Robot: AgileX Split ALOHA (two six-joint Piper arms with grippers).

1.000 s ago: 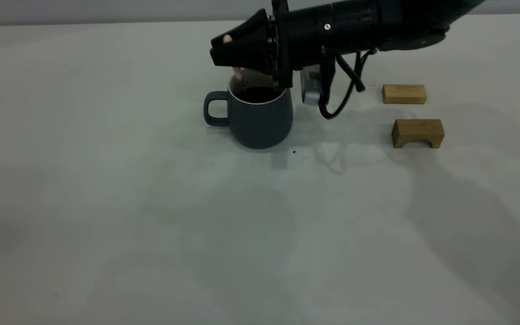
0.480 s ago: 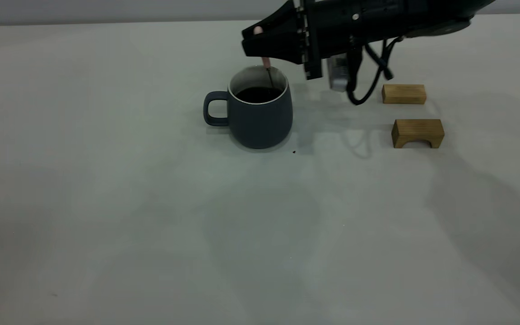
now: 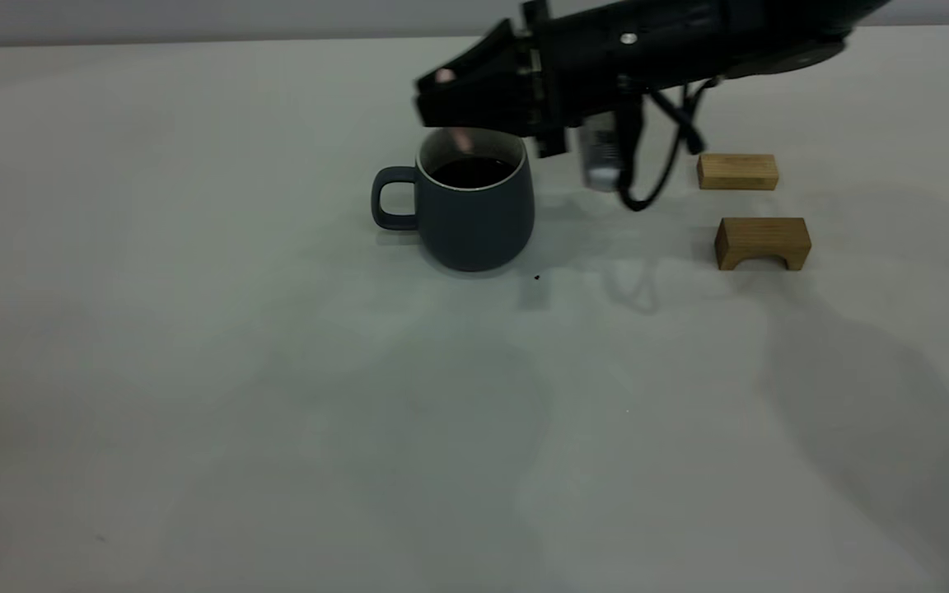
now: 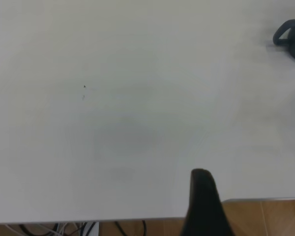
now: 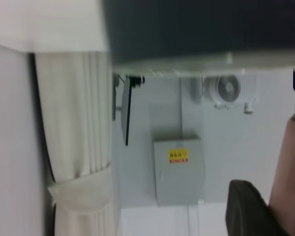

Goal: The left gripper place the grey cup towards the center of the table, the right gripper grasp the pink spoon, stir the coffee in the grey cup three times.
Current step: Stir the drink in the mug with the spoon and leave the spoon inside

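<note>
cups: 1 grey cup [image 3: 474, 216] | spoons: 1 pink spoon [image 3: 463, 141] | wooden blocks: 2 [image 3: 737, 171] [image 3: 762, 242] | arms: 1

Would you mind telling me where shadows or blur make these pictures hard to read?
Exterior view: soft, broad arm shadows fall across the table; the pink spoon is motion-smeared in the grey cup. Right wrist view: soft throughout, its foreground most blurred. Left wrist view: evenly lit, only faint shading.

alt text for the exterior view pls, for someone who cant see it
The right gripper reaches in from the right and holds the pink spoon with its lower end in the grey cup, which holds dark coffee. The cup stands on the table, handle pointing left; two small wooden blocks lie at its right.
</note>
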